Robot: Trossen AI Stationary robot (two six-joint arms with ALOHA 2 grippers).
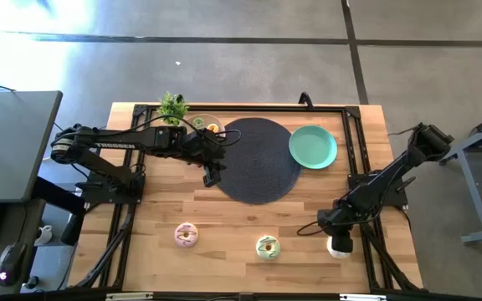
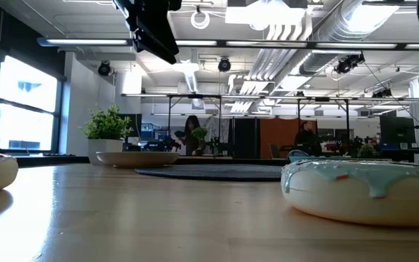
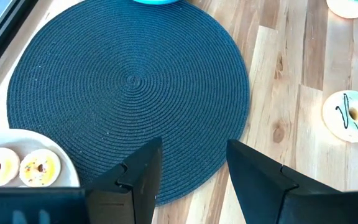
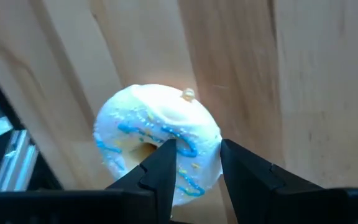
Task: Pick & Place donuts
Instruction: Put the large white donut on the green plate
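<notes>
1. Hovering low at the near right corner of the table (image 1: 224,213), the right gripper (image 4: 194,163) has its fingers narrowly parted over a white donut with blue drizzle (image 4: 157,140); whether they already pinch it I cannot tell.
2. The left gripper (image 3: 191,171) hangs empty and parted at the near-left edge of the black mat (image 1: 258,159).
3. Just left of it, at least three small donuts (image 3: 17,167) already sit on the beige plate (image 1: 205,122), beside the small plant (image 1: 172,107); that part looks done.
4. Left to move, by my judgement: the pink donut (image 1: 187,235) near left, the green-frosted donut (image 1: 267,247) near centre, and the white one.
5. The teal plate (image 1: 313,146) appears empty.
</notes>
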